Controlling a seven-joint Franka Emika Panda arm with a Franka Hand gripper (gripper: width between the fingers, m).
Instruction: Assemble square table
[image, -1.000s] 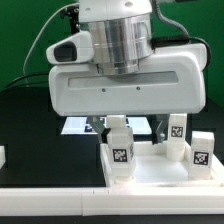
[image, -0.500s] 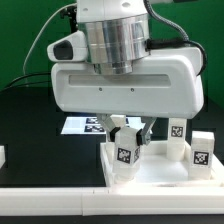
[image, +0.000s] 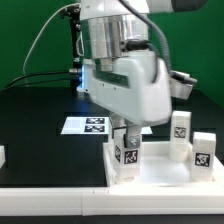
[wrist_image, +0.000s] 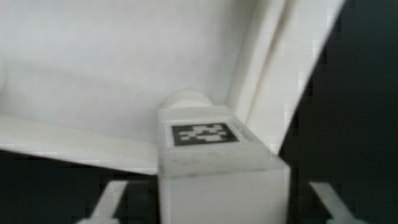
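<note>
The square table's white panel with a raised rim lies at the exterior view's lower right. One short white tagged leg stands upright at its near left corner. My gripper reaches down over this leg. In the wrist view the leg stands between my fingers, and the gripper is closed on it. The panel's inner face lies behind it. Two more tagged legs stand at the panel's right side.
The marker board lies on the black table behind the panel. A white border strip runs along the front. A small white piece shows at the exterior view's left edge. The arm's body hides the area behind the gripper.
My hand has turned about its vertical axis, from broadside to edge-on. The leg below it keeps its place, but it has turned with the hand, and another of its tags faces the camera.
</note>
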